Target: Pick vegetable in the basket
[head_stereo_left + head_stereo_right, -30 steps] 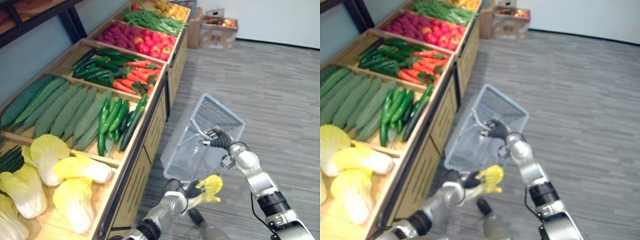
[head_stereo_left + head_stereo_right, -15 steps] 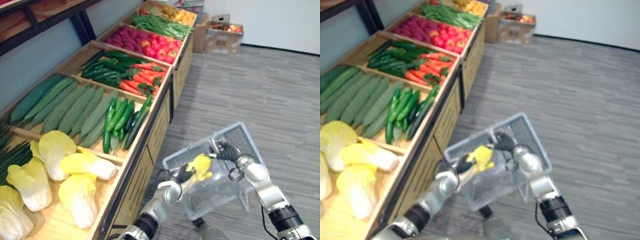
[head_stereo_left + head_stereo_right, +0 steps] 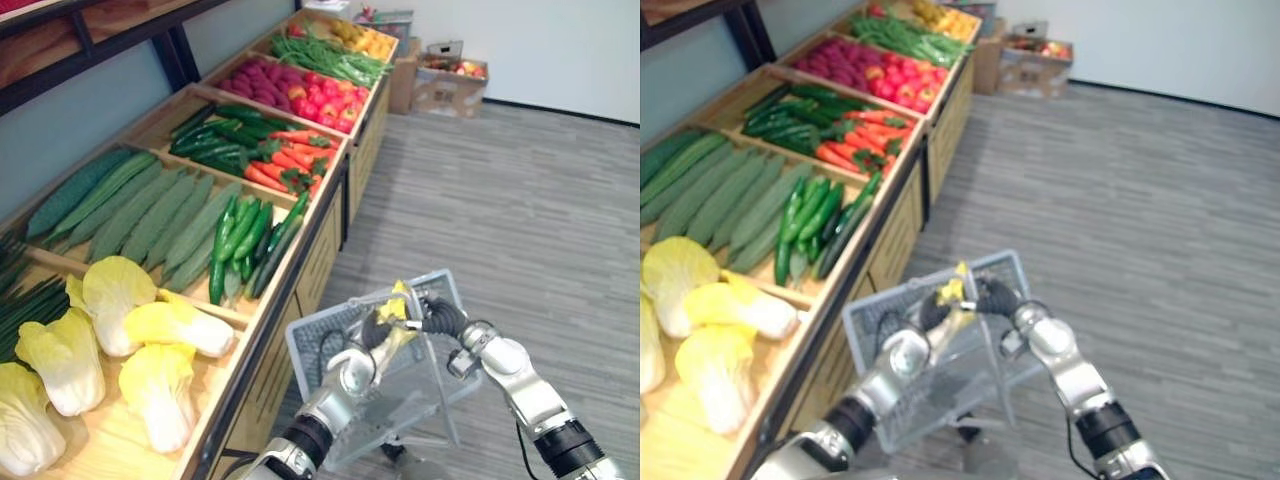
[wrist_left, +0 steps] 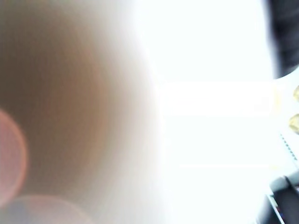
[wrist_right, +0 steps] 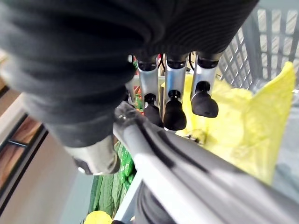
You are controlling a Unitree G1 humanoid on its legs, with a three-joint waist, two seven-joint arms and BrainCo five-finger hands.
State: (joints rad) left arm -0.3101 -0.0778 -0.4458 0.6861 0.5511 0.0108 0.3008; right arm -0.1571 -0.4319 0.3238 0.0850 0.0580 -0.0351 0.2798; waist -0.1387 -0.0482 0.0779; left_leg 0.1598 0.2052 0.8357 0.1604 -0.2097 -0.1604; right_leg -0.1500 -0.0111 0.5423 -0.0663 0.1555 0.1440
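Wood takes up most of the scene: the long shelf [image 3: 318, 255] runs up the left side of the frame. At lower centre, just beside the shelf's front, hangs the grey mesh basket [image 3: 420, 400], tipped rather than level.

My right robot hand [image 3: 440, 315] comes in from the lower right and has the basket's handle [image 5: 187, 158]. In its wrist view the fingers [image 5: 175, 109] are curled over the grey bar and closed firmly on it. My left robot hand [image 3: 372, 333] reaches from the bottom edge to the basket's upper rim, fingers wrapped round a yellow cabbage [image 3: 397, 305]. Its own wrist view is washed out, so I read that grip from the head views alone.

The cabbage sits between the two hands, just beside the right one and level with the rim. The right wrist view shows its leaves against the mesh wall, but I cannot tell whether its bulk is past the rim.

The step in hand, as I judge it, is the drop. To do it well I should:
- level the basket with the right hand so the mouth faces up;
- carry the cabbage clear of the handle and my right fingers, toward the middle of the opening;
- lower it below the rim, and only then loosen the left fingers.

Letting go at the rim risks it tipping out over the side.
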